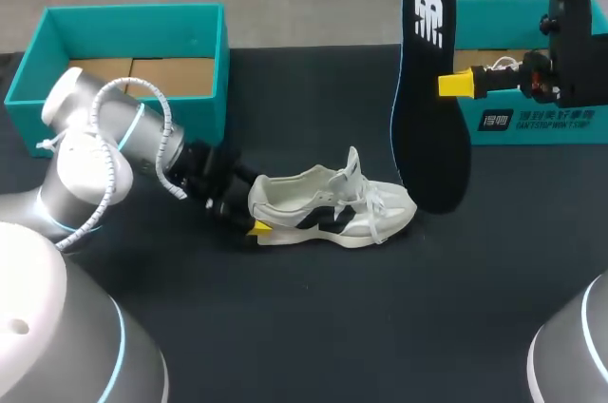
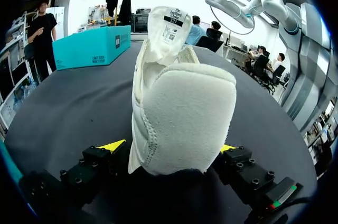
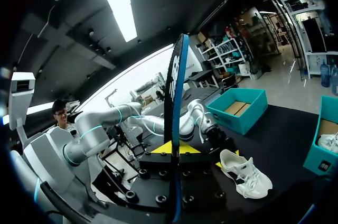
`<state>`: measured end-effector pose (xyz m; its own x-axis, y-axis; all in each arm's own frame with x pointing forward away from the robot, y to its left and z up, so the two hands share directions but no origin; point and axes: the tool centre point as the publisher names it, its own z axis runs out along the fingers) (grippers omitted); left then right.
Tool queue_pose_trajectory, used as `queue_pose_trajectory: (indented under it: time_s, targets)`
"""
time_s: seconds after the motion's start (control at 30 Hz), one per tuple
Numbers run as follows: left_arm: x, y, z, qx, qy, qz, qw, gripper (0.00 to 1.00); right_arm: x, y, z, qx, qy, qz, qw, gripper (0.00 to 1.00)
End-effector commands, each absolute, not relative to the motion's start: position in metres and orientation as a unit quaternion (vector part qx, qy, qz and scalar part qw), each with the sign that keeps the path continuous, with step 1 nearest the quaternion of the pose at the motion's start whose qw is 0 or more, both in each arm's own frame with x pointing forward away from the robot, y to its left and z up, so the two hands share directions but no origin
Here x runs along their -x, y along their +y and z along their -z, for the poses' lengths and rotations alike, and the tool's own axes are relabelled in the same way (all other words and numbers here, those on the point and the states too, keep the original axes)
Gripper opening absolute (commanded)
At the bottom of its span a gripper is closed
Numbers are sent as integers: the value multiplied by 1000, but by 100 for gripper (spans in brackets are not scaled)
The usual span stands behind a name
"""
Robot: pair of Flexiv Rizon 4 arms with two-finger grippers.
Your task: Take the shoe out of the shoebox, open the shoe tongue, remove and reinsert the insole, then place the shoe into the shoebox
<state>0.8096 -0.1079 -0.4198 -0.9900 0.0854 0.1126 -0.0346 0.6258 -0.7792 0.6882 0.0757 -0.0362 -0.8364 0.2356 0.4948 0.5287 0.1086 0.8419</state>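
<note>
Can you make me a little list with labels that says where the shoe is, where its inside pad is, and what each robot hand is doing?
Shoe: white lace-up sneaker with black stripes, standing on its sole on the black table, tongue sticking up
Insole: long flat black insole, out of the shoe, held upright beside its toe
Left gripper: shut on the sneaker's heel
Right gripper: shut on the insole's edge
Boxes: open teal cardboard shoebox at back left; second teal box at back right

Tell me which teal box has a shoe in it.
The teal box by the right arm: a white shoe lies inside. The other teal box, behind the left arm, shows only brown cardboard.
</note>
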Motion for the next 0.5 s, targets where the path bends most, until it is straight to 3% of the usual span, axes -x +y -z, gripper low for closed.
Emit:
queue_pose_trajectory:
  time_s: [0.03,0.5]
  targets:
    - [-805,-106,407,11,-912,-404,70,100,-688,77,37,261,-735,614,119,0]
    - [-808,-93,394,11,-928,-363,78,100,-688,77,37,261,-735,614,119,0]
